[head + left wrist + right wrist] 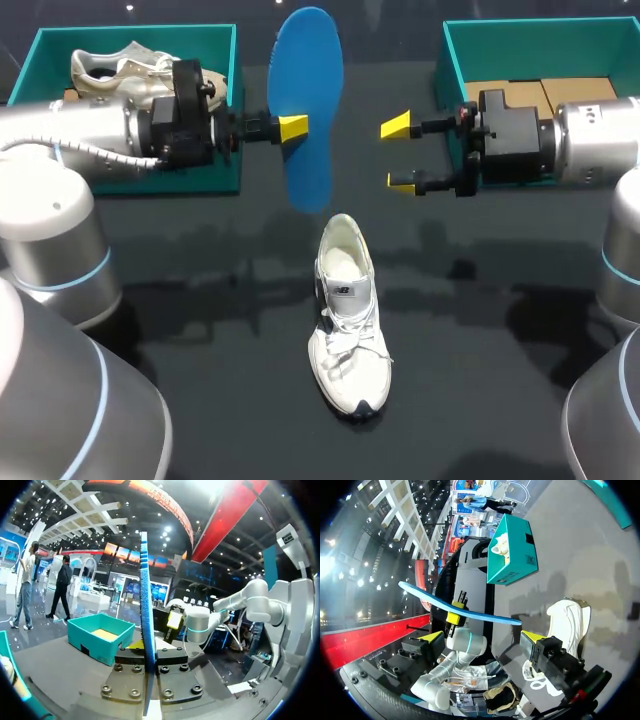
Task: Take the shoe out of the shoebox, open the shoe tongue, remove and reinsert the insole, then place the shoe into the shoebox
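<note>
**Shoe** (348, 330): white lace-up trainer. It stands upright on its sole on the dark surface (200, 330), near the middle. The toe points toward the robot and the heel opening away from it. The laces are loose over the front. It lies outside both boxes, and no pincer touches it. In the right wrist view it sits on the surface beneath and beyond that pincer's fingers.

**Insole** (308, 100): blue, out of the shoe, held in the air above the surface beyond the shoe's heel. In the head view its broad face shows, and in the left wrist view it shows edge-on (145, 605).

**Left pincer** (300, 128): closed on the insole, one finger on each face, gripping it partway along its length.

**Right pincer** (400, 153): empty, with its fingers spread wide. It faces the insole from the other side, near it but not touching.

**Left shoebox** (140, 30): teal, at the far left of the surface behind the left arm. A second shoe (115, 72), pale cream, lies inside.

**Right shoebox** (540, 45): teal, at the far right behind the right arm. Brown cardboard (560, 92) shows inside.
</note>
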